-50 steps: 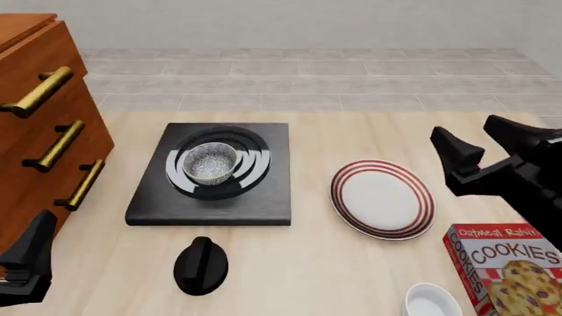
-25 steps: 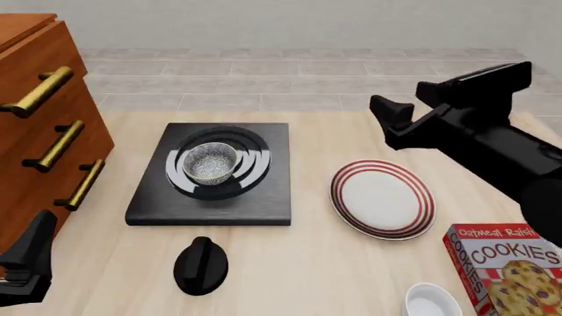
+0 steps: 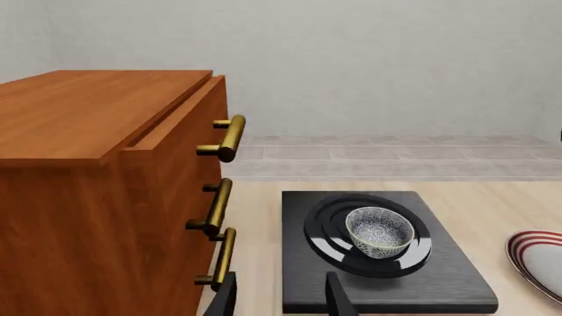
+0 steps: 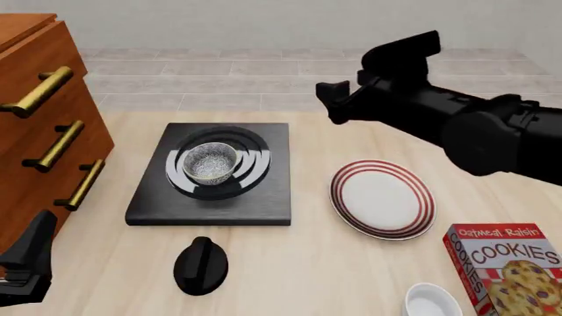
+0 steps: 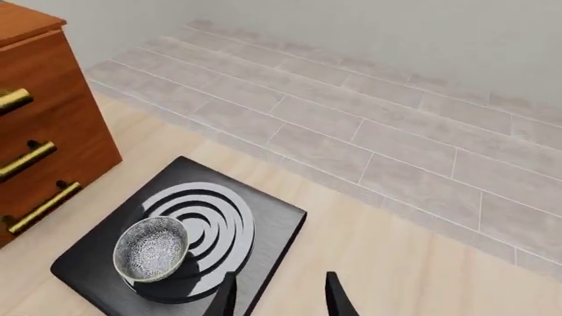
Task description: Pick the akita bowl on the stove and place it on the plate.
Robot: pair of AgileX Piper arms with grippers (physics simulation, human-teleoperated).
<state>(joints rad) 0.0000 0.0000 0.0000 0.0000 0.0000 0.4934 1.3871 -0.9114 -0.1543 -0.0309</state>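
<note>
The akita bowl [image 4: 210, 161] stands upright on the burner rings of the black stove [image 4: 263, 197], with nothing touching it; both wrist views show the bowl [image 3: 380, 230] [image 5: 151, 249] too. To the stove's right lies the red-striped plate [image 4: 382, 197], bare. My right gripper [image 4: 347, 92] hangs open in the air behind the plate, right of the stove and pointing toward it, its fingertips [image 5: 338, 296] empty. At the near left corner my left gripper [image 4: 26, 270] is low by the cabinet, open and empty [image 3: 281, 301].
A wooden drawer cabinet [image 4: 44, 131] with brass handles fills the left side. A black round knob [image 4: 201, 264] lies in front of the stove. A cookies box [image 4: 509, 266] and a plain white bowl [image 4: 432, 301] sit at the near right.
My right arm has swung up and leftward from the table's right edge, passing behind the plate toward the stove. The left arm, bowl and plate have not moved.
</note>
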